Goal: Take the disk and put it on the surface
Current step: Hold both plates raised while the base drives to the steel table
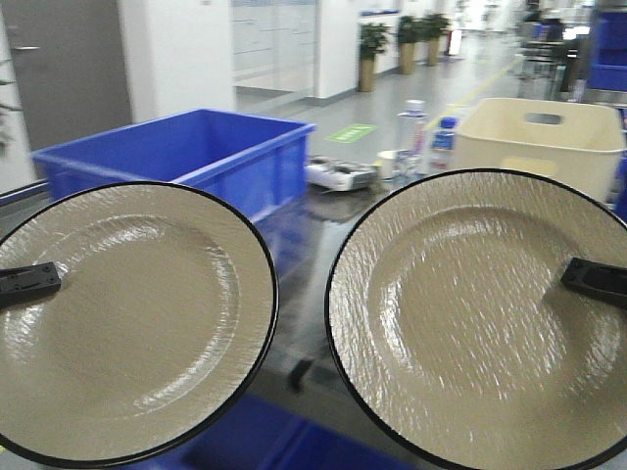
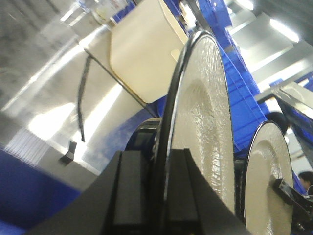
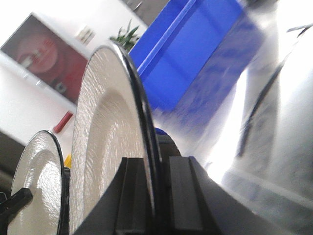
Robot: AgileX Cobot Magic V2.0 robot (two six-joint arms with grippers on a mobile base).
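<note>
Both arms are holding a plate up, each one beige with a rough glaze and a thin black rim. The left gripper (image 2: 155, 166) is clamped on the edge of the left plate (image 1: 127, 323). In its wrist view the two black fingers (image 2: 129, 191) sit tight on either side of the rim, and the plate stands on edge between them. The right gripper (image 3: 154, 171) grips the right plate (image 1: 480, 313) the same way, jaws closed on the rim and the plate upright.

From the front, the plates hang side by side with their faces turned towards the camera. They are near each other but not touching, and one dark finger reaches in over each outer edge.

The dark, glossy tabletop (image 2: 49, 112) lies behind and below them and throws back the ceiling lights. Black tape lines (image 2: 83, 98) run across it. As far as I can see, neither plate rests on it.

A blue crate (image 1: 196, 152) stands on the left at the back and a cream bin (image 1: 539, 137) on the right. A couple of bottles (image 1: 413, 127) stand between them. Potted plants (image 1: 372, 44) line the blurred hallway beyond.
</note>
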